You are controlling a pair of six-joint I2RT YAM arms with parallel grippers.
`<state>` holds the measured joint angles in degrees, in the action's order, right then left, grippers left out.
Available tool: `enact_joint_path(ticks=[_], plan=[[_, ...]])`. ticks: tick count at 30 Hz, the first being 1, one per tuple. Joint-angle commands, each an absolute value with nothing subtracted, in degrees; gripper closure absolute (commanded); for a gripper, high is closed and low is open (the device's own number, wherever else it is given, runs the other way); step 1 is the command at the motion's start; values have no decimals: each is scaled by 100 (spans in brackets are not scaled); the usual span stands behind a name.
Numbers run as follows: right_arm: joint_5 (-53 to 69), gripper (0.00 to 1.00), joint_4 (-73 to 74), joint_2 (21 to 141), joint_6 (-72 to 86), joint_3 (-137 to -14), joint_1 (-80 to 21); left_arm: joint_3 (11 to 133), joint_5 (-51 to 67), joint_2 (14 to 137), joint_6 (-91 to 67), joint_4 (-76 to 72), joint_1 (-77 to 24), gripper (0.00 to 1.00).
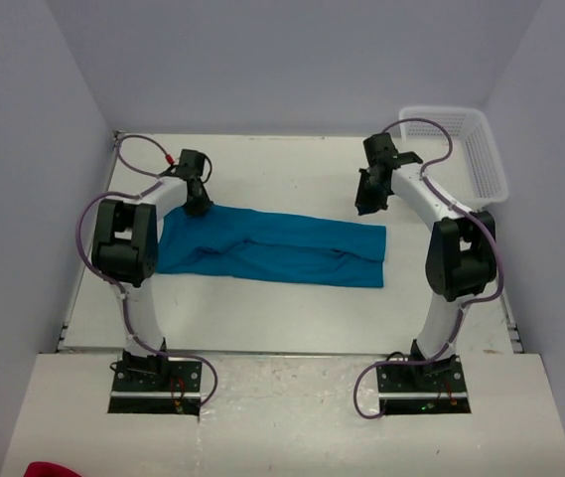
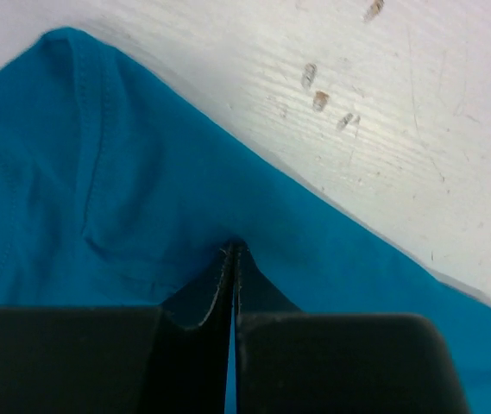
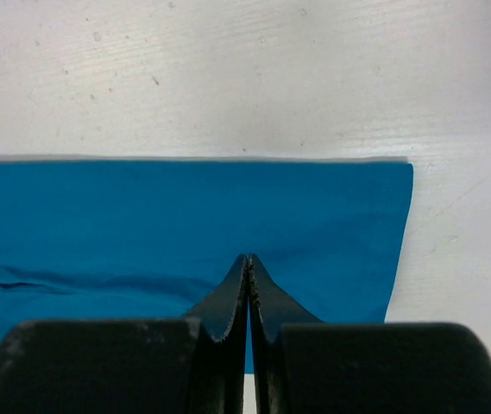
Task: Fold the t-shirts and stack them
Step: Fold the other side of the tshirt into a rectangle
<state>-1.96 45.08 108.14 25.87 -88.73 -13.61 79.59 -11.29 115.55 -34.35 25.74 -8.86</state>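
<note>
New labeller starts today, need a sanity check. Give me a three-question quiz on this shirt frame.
1. True or false: the left gripper and the right gripper both stand wide open.
2. Where does the white basket sit? A) at the far right of the table; B) between the arm bases; C) at the near left edge.
3. Count the t-shirts lying on the table, and give the colour.

Key
1. False: both are shut.
2. A.
3. One, teal-blue, laid out as a long strip between the arms.
</note>
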Motion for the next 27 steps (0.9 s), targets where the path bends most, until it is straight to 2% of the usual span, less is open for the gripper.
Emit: enact_joint_path(ticks=[1, 18, 21, 24, 27], plan=[[-229, 100, 4676, 10924, 2496, -9324, -1397, 8244, -1151, 11680, -3278, 2575, -739, 100], [-378, 100, 5142, 11769, 2382, -9993, -1397, 8771, -757, 12322, -3041, 2514, -27, 100], [-54, 100, 4958, 11655, 2294, -9984, -1450, 8745, -554, 12244, -2980, 2409, -26, 100], [692, 96, 4772, 11628, 2145, -10177, -1669, 8570, -677, 12041, -2988, 2250, -26, 100], [879, 92, 4930, 11812, 2083, -10651, -1941, 8613, -949, 12023, -3014, 2442, 0, 100]])
